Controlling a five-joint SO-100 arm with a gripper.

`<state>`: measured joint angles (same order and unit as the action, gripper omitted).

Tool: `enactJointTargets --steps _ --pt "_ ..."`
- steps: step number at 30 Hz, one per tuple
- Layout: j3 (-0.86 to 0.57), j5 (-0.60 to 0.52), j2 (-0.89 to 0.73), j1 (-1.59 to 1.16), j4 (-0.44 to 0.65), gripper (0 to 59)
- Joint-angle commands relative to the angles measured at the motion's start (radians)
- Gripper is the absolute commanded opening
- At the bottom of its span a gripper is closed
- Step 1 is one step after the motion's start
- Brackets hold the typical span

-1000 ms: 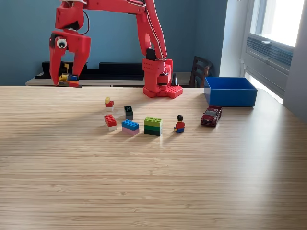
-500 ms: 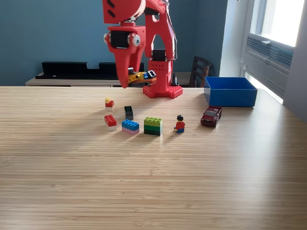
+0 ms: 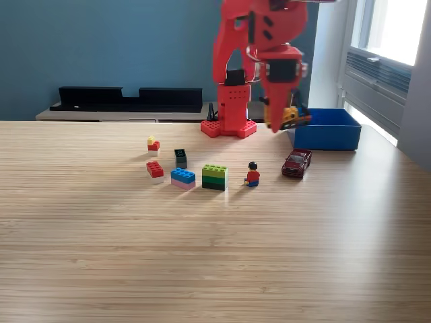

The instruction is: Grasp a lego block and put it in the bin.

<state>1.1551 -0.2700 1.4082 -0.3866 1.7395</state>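
Note:
My red gripper [image 3: 286, 118] hangs in the air at the exterior view's right, just left of the blue bin [image 3: 323, 128] and above the table. It is shut on a small yellow-orange lego block [image 3: 293, 116] with a dark end. On the table lie other lego blocks: a green one [image 3: 215, 176], a blue-on-pink one [image 3: 182, 177], a red-on-white one [image 3: 155, 171], a small red-and-yellow one [image 3: 153, 143] and a dark one [image 3: 180, 157]. The bin's inside is only partly visible from here.
A small red-shirted figure [image 3: 252, 174] and a dark red toy car [image 3: 296, 162] stand in front of the bin. The arm's red base [image 3: 229, 126] sits at the table's far edge. A dark chair back shows behind it, and a window at the right.
The arm has swung from the exterior view's left across to the right, carrying the yellow-orange block to just beside the bin. The blocks on the table have not moved.

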Motion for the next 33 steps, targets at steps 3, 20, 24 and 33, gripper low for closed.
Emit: enactJointTargets --steps 3,20,24,33 --pt "0.080 -0.021 0.319 -0.319 0.046 0.1" --pt "0.403 0.072 0.472 -0.762 0.043 0.1" --pt "0.419 0.081 0.469 -0.839 0.040 0.1" --pt "0.430 0.121 0.466 -0.882 0.011 0.1"
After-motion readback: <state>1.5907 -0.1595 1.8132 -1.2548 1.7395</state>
